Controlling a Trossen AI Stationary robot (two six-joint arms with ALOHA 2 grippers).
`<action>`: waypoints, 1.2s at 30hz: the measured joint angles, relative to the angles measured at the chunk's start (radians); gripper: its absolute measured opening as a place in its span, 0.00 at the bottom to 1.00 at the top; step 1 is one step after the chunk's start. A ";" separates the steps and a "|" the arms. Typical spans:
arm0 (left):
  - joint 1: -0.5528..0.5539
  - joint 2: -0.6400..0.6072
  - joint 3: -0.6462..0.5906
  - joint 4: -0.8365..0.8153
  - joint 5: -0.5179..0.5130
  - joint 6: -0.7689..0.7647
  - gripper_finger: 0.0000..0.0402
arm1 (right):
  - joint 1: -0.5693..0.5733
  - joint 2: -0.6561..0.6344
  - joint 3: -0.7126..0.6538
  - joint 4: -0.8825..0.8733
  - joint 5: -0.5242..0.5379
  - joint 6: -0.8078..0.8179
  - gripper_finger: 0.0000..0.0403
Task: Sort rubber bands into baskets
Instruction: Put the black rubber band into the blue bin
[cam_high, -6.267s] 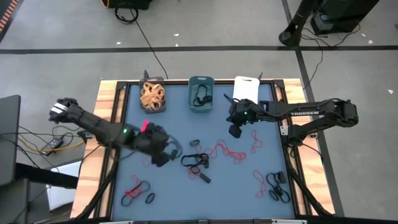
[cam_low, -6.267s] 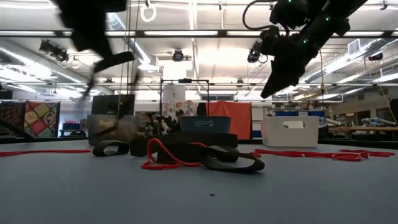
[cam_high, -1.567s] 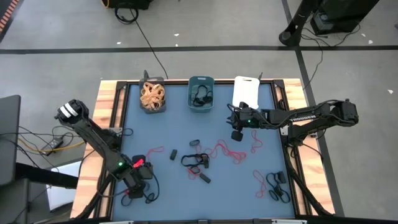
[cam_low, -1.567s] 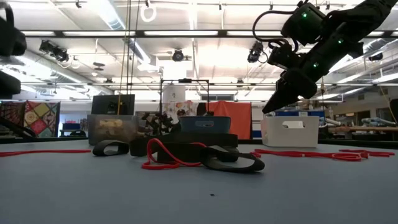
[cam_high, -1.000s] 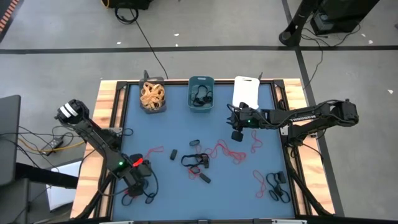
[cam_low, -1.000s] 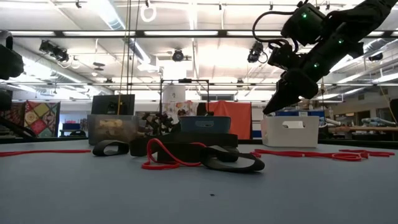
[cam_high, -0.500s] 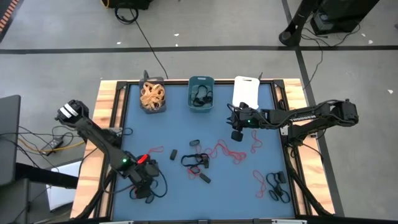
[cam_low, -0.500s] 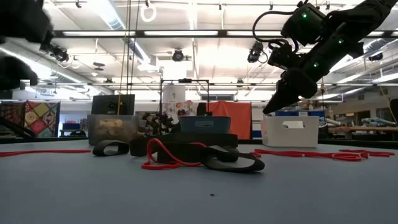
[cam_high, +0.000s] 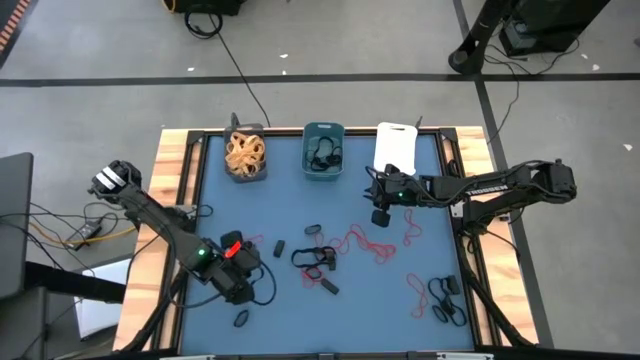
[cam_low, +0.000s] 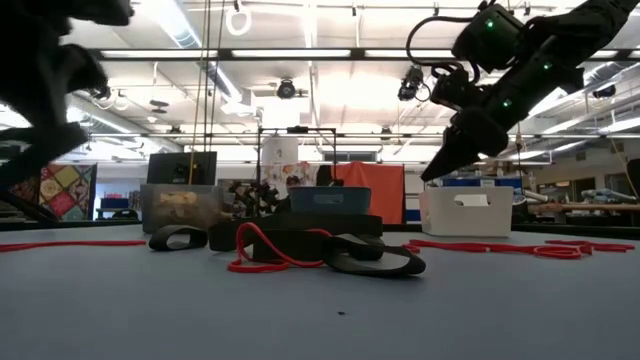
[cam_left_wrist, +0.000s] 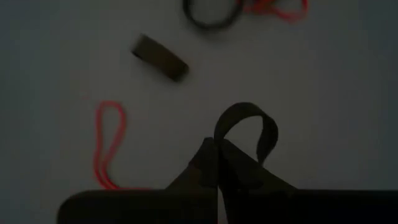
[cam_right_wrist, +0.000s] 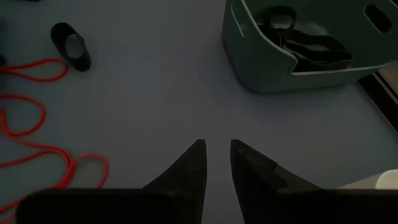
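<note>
A black rubber band (cam_left_wrist: 245, 127) loops up from between the clenched fingers of the left gripper (cam_high: 240, 284), which hangs over the table's near left part with a red band (cam_left_wrist: 107, 146) lying close by. The dark grey basket (cam_high: 245, 155), teal basket (cam_high: 323, 131) and white basket (cam_high: 395, 146) line the far edge. The right gripper (cam_high: 378, 213), fingers slightly parted and grasping nothing, hovers near the white basket above loose red bands (cam_high: 365, 243).

Left claw (cam_left_wrist: 217, 163) pinched closed; right claw (cam_right_wrist: 217, 163) slightly parted.
</note>
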 joint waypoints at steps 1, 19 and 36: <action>0.008 0.000 0.010 -0.009 -0.016 0.000 0.01 | 0.000 0.000 0.000 0.004 0.000 0.000 0.21; 0.089 -0.001 0.107 -0.068 -0.330 0.098 0.01 | 0.000 0.000 0.000 0.029 0.080 -0.013 0.20; 0.392 -0.001 0.107 -0.041 -0.559 0.207 0.01 | 0.018 0.000 0.000 0.187 0.077 0.029 0.02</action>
